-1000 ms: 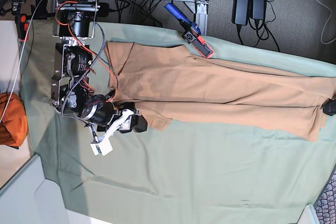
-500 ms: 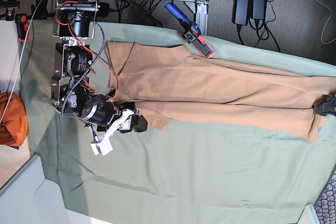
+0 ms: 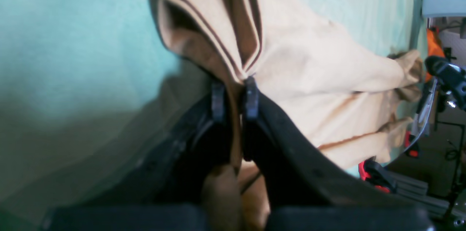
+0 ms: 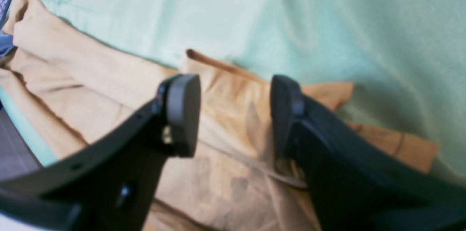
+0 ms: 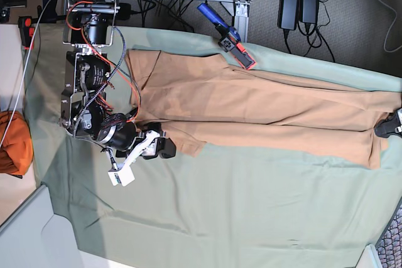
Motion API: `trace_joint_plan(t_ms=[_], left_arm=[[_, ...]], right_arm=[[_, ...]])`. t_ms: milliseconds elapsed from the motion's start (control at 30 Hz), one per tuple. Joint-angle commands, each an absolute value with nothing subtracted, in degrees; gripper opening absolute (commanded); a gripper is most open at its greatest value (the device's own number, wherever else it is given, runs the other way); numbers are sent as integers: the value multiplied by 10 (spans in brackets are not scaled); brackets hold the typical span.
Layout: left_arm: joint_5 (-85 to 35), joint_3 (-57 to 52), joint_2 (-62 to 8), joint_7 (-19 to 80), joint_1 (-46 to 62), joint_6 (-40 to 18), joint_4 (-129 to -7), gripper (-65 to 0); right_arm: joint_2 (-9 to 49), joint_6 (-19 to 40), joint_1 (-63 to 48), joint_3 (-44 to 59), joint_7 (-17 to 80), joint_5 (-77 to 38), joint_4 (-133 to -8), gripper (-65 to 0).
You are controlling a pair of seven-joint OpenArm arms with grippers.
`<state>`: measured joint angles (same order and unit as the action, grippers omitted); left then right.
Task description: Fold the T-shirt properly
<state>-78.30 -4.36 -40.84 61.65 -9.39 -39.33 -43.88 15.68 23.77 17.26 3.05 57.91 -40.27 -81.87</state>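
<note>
A plain tan, soft cotton short-sleeved T-shirt (image 5: 251,108) is lying stretched in a long band across a large sage-green table cloth (image 5: 239,211), running from about nine o'clock to three o'clock in the base view.

At the three o'clock edge, the left gripper (image 3: 235,96) is pinching a bunched, hemmed edge of the shirt. In the left wrist view its jaws are sitting almost together with tan cloth squeezed between them and fanning out toward twelve o'clock.

At about eight o'clock in the base view, the right gripper (image 4: 235,114) is positioned over the shirt's other end. In the right wrist view its jaws are standing wide apart, with a wrinkled flap of tan fabric showing in the gap between the two dark pads. Whether the pads are touching the cloth cannot be told.

A bright orange cloth bundle (image 5: 12,142) is sitting off the table cloth at nine o'clock, well apart from the shirt.

The step in hand appears to be securing both ends of the shirt before a fold; one end is gripped, the other is not yet. The next move likely calls for lowering the right gripper onto the flap and closing it on the cloth.
</note>
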Motion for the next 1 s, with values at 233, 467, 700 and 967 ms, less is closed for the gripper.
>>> trace_joint_plan(t_ms=[233, 467, 700, 967], left_arm=[[-786, -55, -441, 617, -102, -400, -447, -650], [-786, -58, -451, 641, -94, -400, -485, -650], [-783, -58, -449, 643, -25, -400, -628, -650], [-768, -58, -448, 641, -11, -400, -698, -650]], right_arm=[[162, 301, 185, 35, 566, -411, -828, -339], [162, 301, 185, 34, 566, -411, -828, -339], [162, 302, 185, 34, 564, -411, -828, -339], [162, 302, 185, 34, 564, -411, -828, -339]])
